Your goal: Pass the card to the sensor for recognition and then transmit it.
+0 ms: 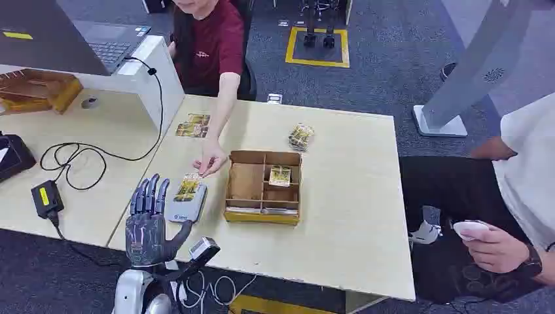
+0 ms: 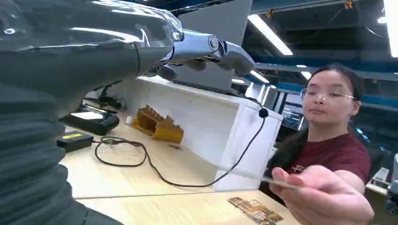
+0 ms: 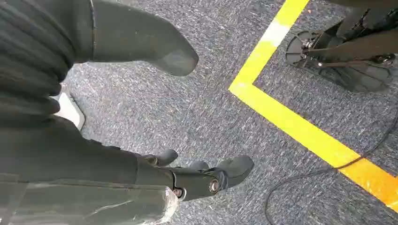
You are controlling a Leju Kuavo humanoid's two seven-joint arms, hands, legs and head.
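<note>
Left hand (image 1: 149,219) hovers open, fingers spread, just beside the flat grey sensor pad (image 1: 185,203), where a person's hand (image 1: 211,159) pinches the yellow patterned card (image 1: 188,186); cardboard divider box (image 1: 263,187) adjacent; right hand (image 3: 187,176) hangs empty, fingers extended.
</note>
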